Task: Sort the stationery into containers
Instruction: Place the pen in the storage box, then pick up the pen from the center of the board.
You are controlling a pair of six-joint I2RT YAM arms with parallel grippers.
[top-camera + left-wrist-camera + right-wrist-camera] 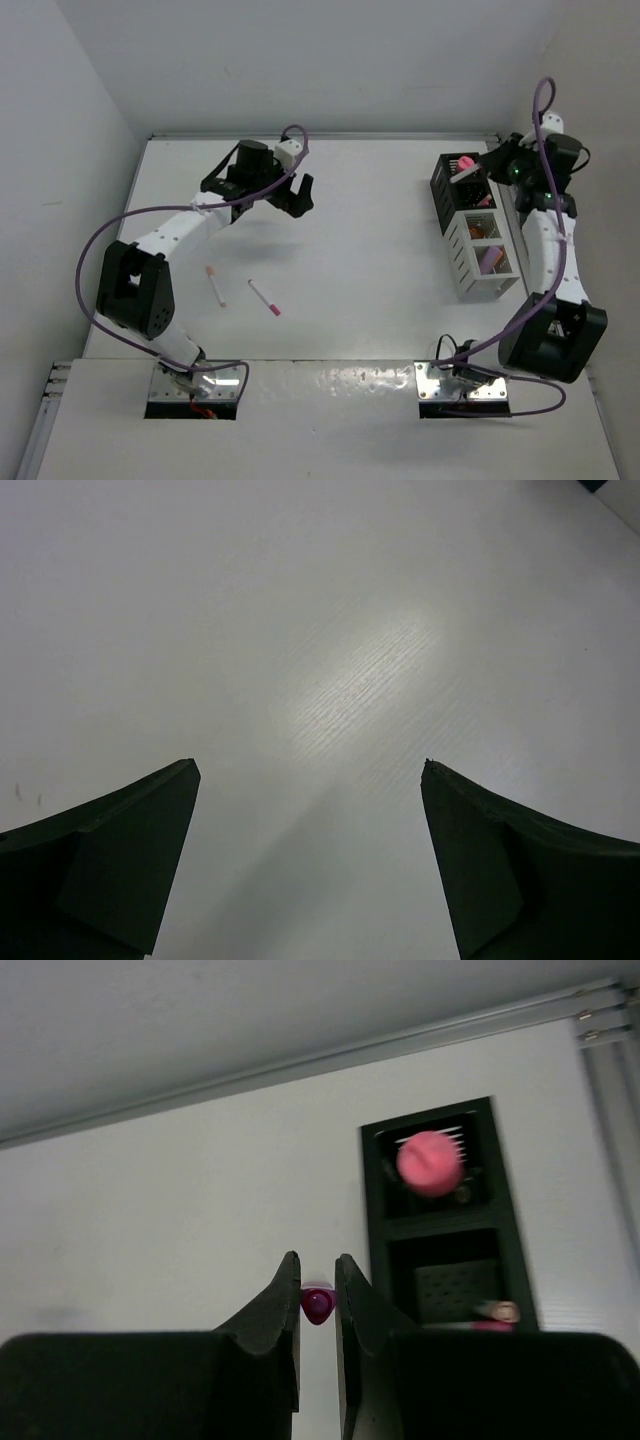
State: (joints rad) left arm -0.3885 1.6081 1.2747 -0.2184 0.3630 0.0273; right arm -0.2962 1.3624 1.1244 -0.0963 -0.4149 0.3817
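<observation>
In R jaws — maroon piece (318,1305) end-on to cam.

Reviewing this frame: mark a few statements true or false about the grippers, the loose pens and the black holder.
1. The left gripper is open, with nothing between its fingers. True.
2. The right gripper is empty. False: it is shut on a small maroon piece.
3. Two pens lie loose on the table. True.
4. The black holder is empty. False: a round pink piece sits in one compartment.
</observation>
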